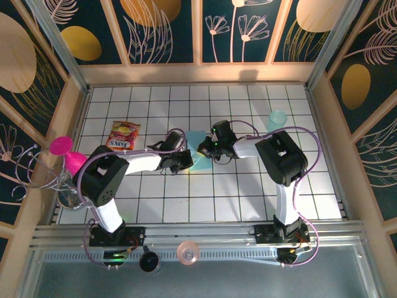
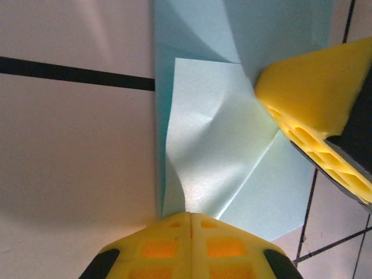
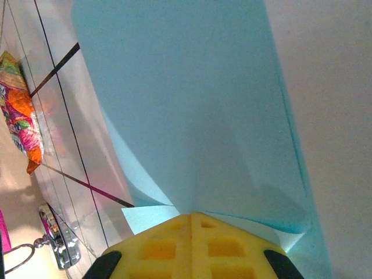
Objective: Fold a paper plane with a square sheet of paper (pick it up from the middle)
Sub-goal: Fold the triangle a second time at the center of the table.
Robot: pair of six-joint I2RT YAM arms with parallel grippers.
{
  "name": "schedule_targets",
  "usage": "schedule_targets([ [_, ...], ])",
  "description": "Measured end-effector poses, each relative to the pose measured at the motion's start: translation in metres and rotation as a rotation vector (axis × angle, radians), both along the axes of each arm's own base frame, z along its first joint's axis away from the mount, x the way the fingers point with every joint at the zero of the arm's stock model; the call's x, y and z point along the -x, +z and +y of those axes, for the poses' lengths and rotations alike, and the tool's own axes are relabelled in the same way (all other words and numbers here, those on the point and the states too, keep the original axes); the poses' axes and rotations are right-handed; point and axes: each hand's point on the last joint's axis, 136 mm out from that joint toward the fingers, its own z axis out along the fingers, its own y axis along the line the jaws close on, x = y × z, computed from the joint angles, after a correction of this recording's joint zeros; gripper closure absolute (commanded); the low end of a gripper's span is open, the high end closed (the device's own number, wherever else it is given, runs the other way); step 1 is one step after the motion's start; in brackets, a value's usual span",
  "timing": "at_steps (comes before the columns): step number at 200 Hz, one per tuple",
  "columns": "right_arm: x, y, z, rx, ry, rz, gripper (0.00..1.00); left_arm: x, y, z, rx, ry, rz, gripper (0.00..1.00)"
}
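The light-blue square sheet of paper (image 1: 200,154) lies mid-table between both grippers, partly folded, with flaps lifted off the tiles and no paper plane shape. In the left wrist view a paler folded flap (image 2: 218,145) runs up into my left gripper (image 2: 190,216), which is shut on it. The yellow finger (image 2: 314,99) of the right gripper presses in from the right. My right gripper (image 3: 192,216) is shut on the curling edge of the sheet (image 3: 192,104). In the top view the left gripper (image 1: 185,162) and right gripper (image 1: 212,146) meet at the paper.
A snack packet (image 1: 124,135) lies to the left, also seen at the packet (image 3: 20,110). A pale-teal cup (image 1: 277,118) stands back right. A pink goblet (image 1: 68,156) and wire rack (image 1: 34,177) sit at the left wall. Wooden walls enclose the tiled table (image 1: 248,192).
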Motion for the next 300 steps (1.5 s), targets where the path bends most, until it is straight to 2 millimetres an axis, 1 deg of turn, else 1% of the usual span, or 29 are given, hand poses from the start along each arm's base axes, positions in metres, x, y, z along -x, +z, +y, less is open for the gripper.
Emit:
schedule_targets([
  [37, 0.0, 0.002, 0.0, 0.003, 0.013, -0.016, 0.97, 0.0, -0.002, 0.001, -0.001, 0.005, 0.001, 1.0],
  [64, -0.002, 0.005, 0.0, 0.032, 0.053, -0.052, 0.96, 0.0, -0.002, 0.0, 0.006, 0.008, -0.005, 1.0],
  [88, -0.006, 0.018, 0.002, 0.046, 0.096, -0.111, 0.96, 0.0, -0.002, 0.0, 0.009, 0.007, -0.007, 1.0],
  [106, -0.008, 0.031, 0.007, 0.04, 0.12, -0.154, 0.96, 0.0, -0.002, 0.0, 0.009, 0.006, -0.007, 1.0],
  [117, -0.007, 0.034, 0.011, 0.038, 0.137, -0.171, 0.96, 0.0, -0.002, 0.0, 0.01, 0.007, -0.007, 1.0],
  [136, 0.003, 0.032, 0.018, 0.042, 0.163, -0.163, 0.96, 0.0, -0.002, 0.0, 0.01, 0.006, -0.006, 1.0],
  [158, 0.016, 0.025, 0.022, 0.051, 0.185, -0.145, 0.96, 0.0, -0.002, 0.0, 0.01, 0.006, -0.006, 1.0],
  [221, 0.029, 0.009, 0.013, 0.073, 0.192, -0.102, 0.97, 0.0, -0.002, 0.0, 0.01, 0.006, -0.006, 1.0],
  [267, 0.03, 0.003, 0.01, 0.086, 0.194, -0.093, 0.97, 0.0, -0.002, 0.0, 0.009, 0.006, -0.005, 1.0],
  [300, 0.022, 0.002, 0.003, 0.078, 0.178, -0.083, 0.97, 0.001, -0.003, 0.001, 0.006, 0.008, -0.003, 1.0],
])
